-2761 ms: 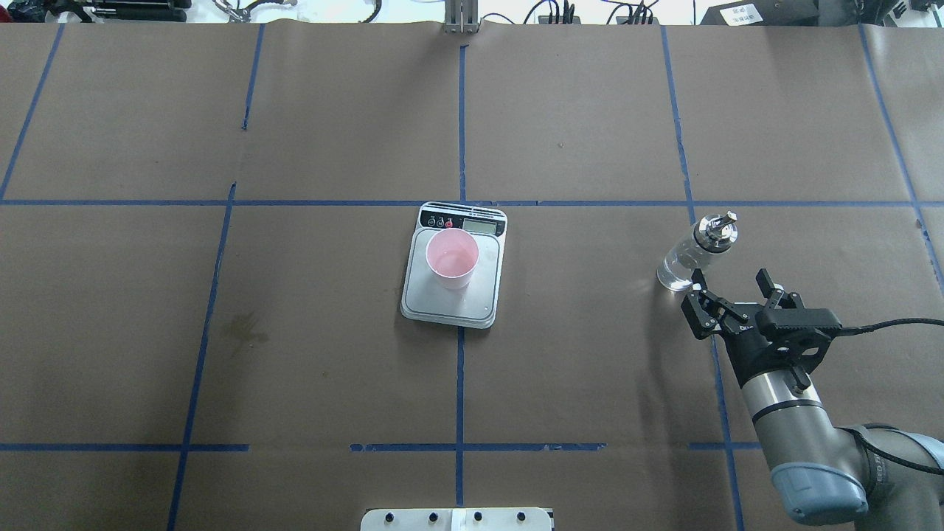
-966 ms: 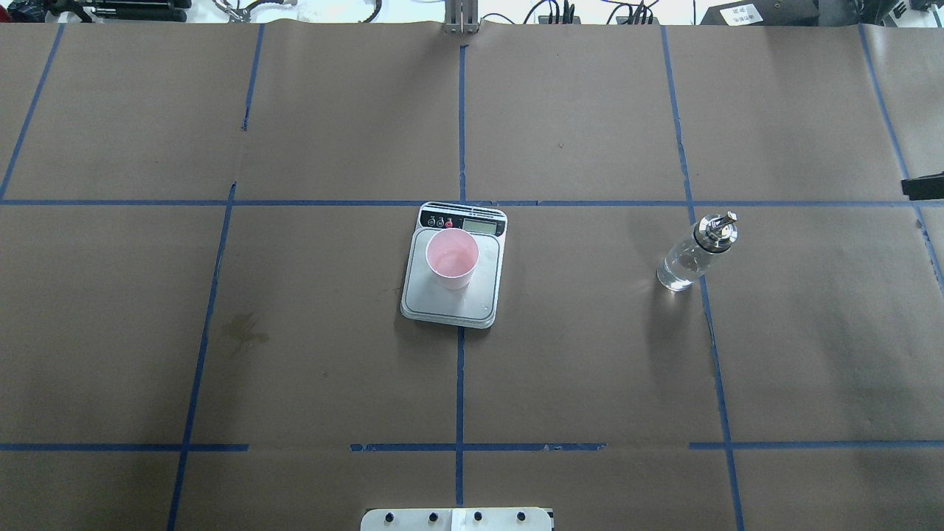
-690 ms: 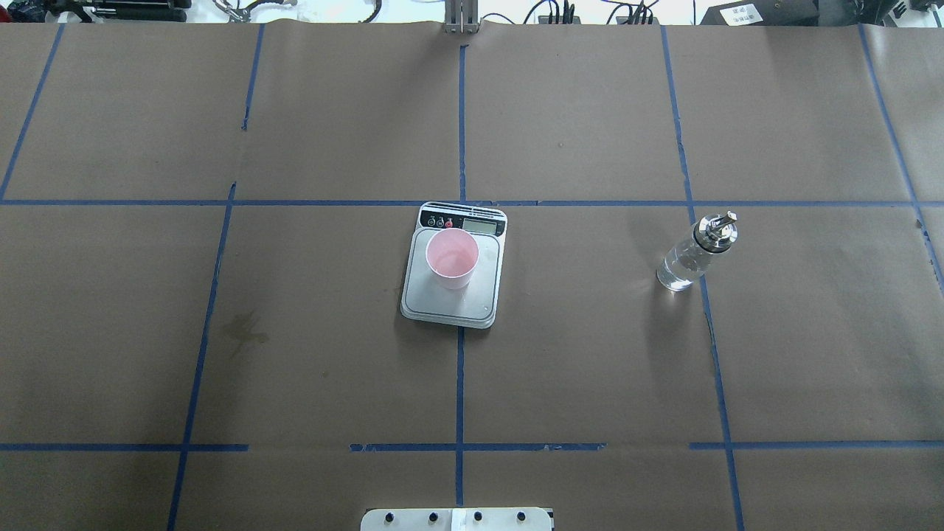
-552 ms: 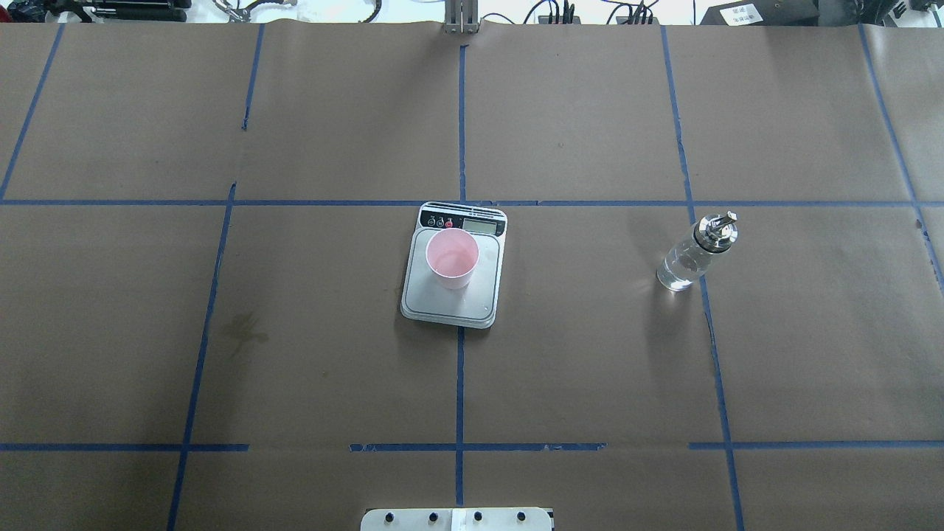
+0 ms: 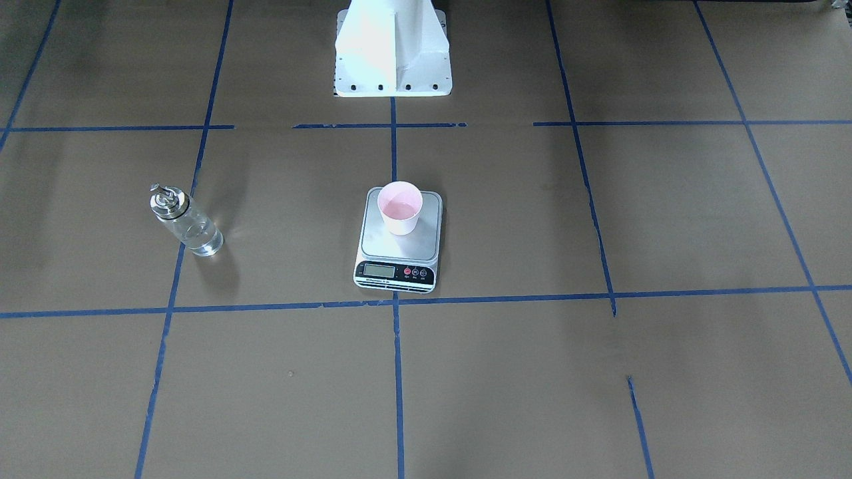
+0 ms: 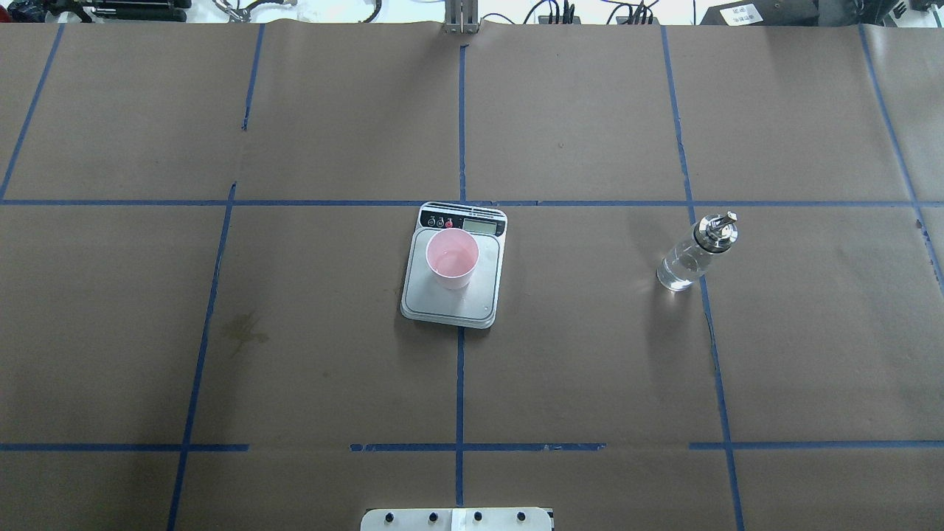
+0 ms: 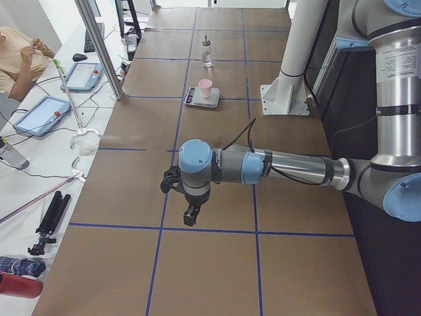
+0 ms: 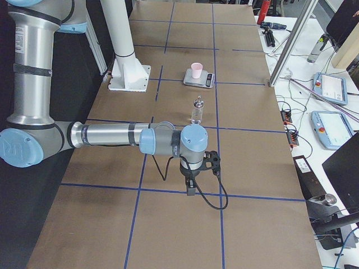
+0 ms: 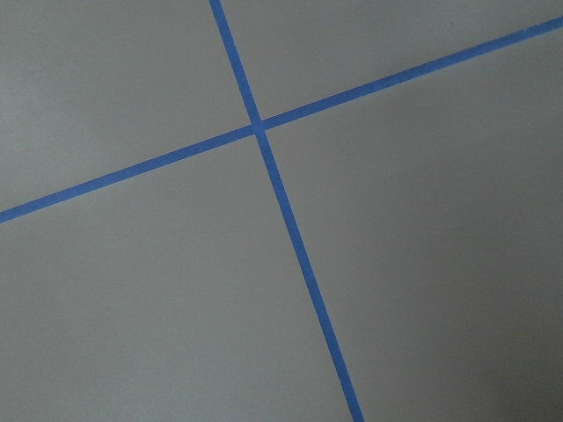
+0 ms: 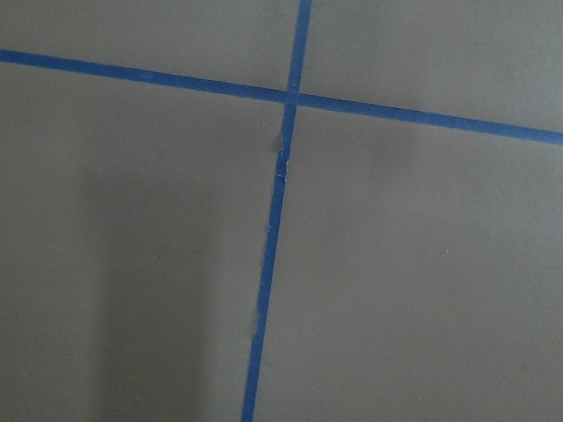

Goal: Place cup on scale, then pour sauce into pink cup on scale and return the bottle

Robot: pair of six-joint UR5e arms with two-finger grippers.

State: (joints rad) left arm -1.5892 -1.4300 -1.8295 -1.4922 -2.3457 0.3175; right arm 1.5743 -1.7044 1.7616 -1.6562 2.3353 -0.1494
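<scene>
- The cup [image 6: 452,258] stands upright on the scale [image 6: 450,306], toward the far half of the steel platform. It sits well inside the platform's edges, so its whole weight bears on the plate and the display [image 6: 478,226] stays unblocked.
- The inside of the cup shows a faint level line. I judge some sauce is already in it, though clear liquid is hard to confirm.
- The bottle [image 6: 689,258] stands upright on the counter [image 6: 590,383], well to the right of the scale just beside a blue tape line [image 6: 706,324]. Nothing touches it.
- Clear sauce [image 6: 677,271] shows in the bottle's lower part. The spout end is on top, so nothing can drip.
- The left gripper [image 7: 190,216] hangs over bare counter at the left end, well apart from everything. Whether it is spread or pressed together I cannot tell.
- The right gripper [image 8: 191,188] hangs over bare counter at the right end, short of the bottle. Its state cannot be told either. Both wrist views show only paper and tape.
- With cup placed, bottle parked and both arms away, the task looks finished or nearly so.
- Room: wide bare counter surrounds scale and bottle on every side. No counter edge lies near either one, so any approach has free space.
</scene>
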